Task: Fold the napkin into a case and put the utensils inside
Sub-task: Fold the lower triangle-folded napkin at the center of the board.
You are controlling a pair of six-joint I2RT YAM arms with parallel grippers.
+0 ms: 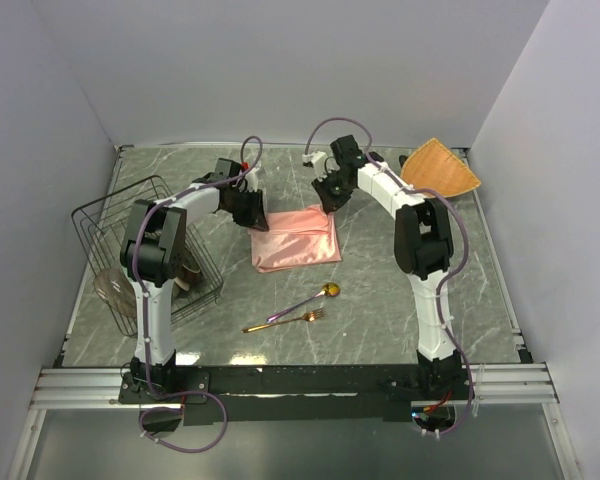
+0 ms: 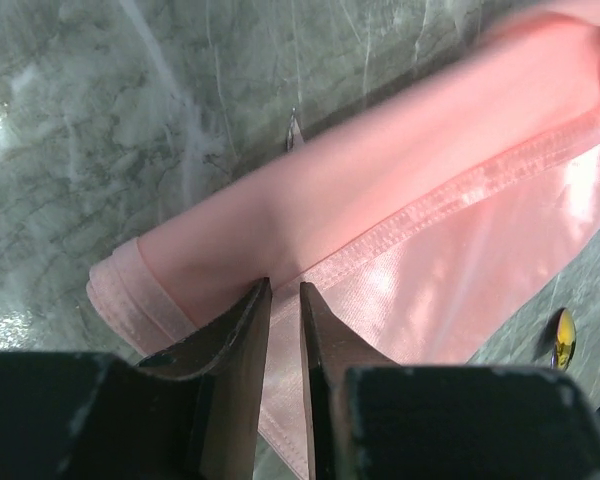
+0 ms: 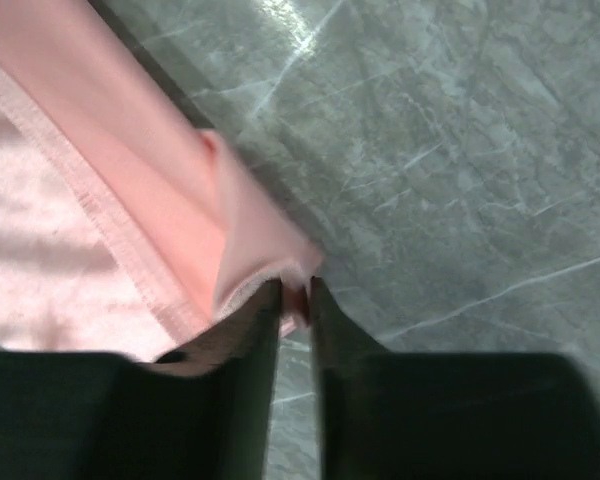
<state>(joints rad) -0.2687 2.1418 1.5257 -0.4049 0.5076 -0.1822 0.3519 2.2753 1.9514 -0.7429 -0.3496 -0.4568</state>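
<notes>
At the left stands a black wire dish rack [image 1: 130, 240]. Just right of it, the left pincer [image 2: 285, 292] is slightly open at the far-left hem of the thin salmon-pink cloth napkin [image 1: 298, 240], which lies doubled over mid-table, toward the far side. The right pincer [image 3: 295, 292] is opening at its far-right corner. The cloth looks light, limp and rather slick, so the stitched hem corners seem the surest hold. The slim gold spoon [image 1: 302, 303] and gold fork [image 1: 285, 322] lie nearer.

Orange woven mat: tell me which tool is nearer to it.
Right. The right tool is releasing the napkin at its far right corner, left of the mat; the left tool is slightly open over the far left corner, further off across the cloth.
</notes>
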